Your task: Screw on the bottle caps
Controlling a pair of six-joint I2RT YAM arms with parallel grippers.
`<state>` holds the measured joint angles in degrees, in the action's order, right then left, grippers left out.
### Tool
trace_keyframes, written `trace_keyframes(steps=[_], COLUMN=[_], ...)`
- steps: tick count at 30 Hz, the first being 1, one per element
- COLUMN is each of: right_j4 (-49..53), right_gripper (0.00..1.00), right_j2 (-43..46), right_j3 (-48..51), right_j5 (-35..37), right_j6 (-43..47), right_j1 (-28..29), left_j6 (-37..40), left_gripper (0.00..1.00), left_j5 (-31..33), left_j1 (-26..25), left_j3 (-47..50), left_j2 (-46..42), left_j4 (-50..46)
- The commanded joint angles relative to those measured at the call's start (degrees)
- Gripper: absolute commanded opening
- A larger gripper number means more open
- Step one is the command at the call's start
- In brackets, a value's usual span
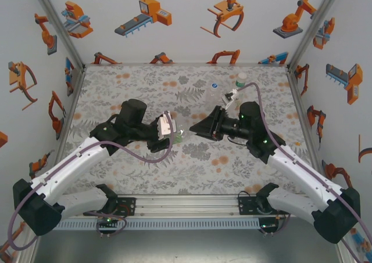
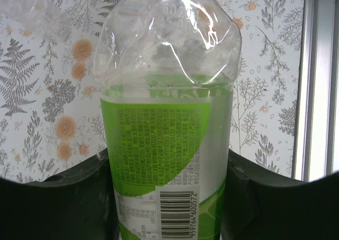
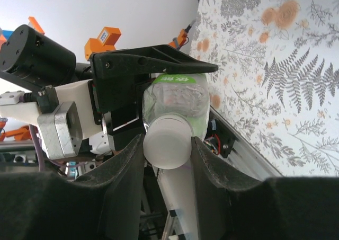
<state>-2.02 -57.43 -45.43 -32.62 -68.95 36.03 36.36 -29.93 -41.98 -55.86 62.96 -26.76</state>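
The taller clear bottle with a green band [image 2: 167, 139] is clamped around its label between the fingers of my left gripper [image 2: 169, 197], which is shut on it. It is held tipped over above the middle of the table [image 1: 180, 134]. My right gripper [image 3: 167, 144] faces it from the right and is shut on a pale cap [image 3: 167, 140] that sits at the bottle's [image 3: 175, 99] mouth. In the top view the two grippers meet nose to nose, left [image 1: 173, 132] and right [image 1: 196, 129], and the cap is hidden between them.
Two more bottles stand at the back right of the table: a clear one [image 1: 213, 94] with a blue cap [image 1: 215, 85] and a squat one [image 1: 240, 83] with a white cap [image 1: 240, 75]. A metal frame rail [image 2: 312, 81] runs along the table edge. Printed walls close in three sides.
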Motion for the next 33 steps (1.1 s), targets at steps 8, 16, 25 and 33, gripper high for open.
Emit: trace_keyframes(steps=[8, 16, 25, 33], right_j4=[9.6, 18.3, 16.8, 18.1], right_gripper=[0.36, 0.58, 0.56, 0.55], right_j2=[0.6, 3.1, 7.7, 8.5], right_j3=[-5.3, -13.1, -13.6, -13.3], right_j5=[2.8, 4.6, 3.4, -14.0], right_j6=[4.9, 22.2, 55.4, 85.4], right_j1=[0.8, 0.7, 0.6, 0.8], left_j6=[-0.2, 0.3, 1.5, 3.2], left_gripper=[0.00, 0.00, 0.00, 0.00], left_j5=[-1.7, -2.1, -7.2, -15.1], left_j1=[-0.8, -0.8, -0.8, -0.8], left_j3=[-1.0, -1.4, -2.0, -3.1], left_j2=[0.2, 0.6, 1.0, 2.1], left_j4=[6.2, 5.1, 3.4, 0.8])
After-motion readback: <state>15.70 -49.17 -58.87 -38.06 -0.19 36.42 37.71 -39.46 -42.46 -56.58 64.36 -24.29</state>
